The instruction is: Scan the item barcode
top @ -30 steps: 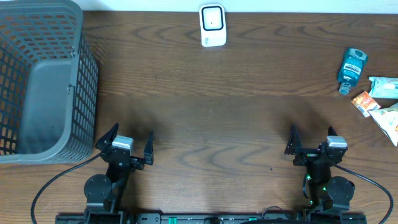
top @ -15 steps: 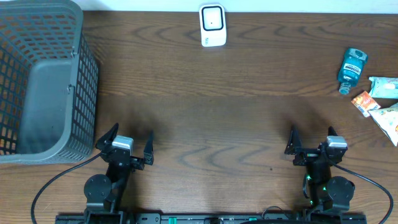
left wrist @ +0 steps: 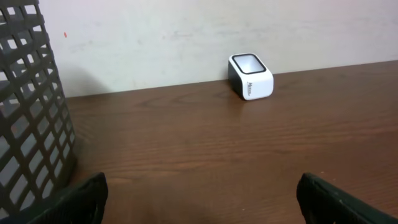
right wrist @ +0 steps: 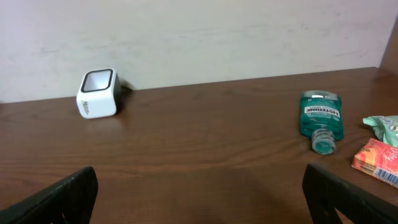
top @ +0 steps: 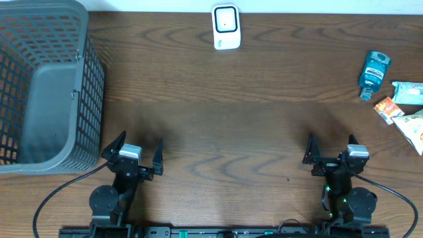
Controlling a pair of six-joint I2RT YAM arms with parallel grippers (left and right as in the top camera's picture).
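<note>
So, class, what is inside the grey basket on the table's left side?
The basket shows only its bare grey floor from overhead, no item. Its left rim leaves the frame, so that edge goes unseen.

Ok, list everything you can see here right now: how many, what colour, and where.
scanner: one, white with a dark window, far edge, middle
basket: one, grey mesh, far left
mouthwash bottle: one, teal, lying on its side, far right
orange packet: one, orange, just near of the bottle
green-white packet: one, right edge, beside the bottle
pale packet: one, whitish, right edge, partly cut off
table: one, dark brown wood
left gripper: one, black, open, near edge, left
right gripper: one, black, open, near edge, right
</note>
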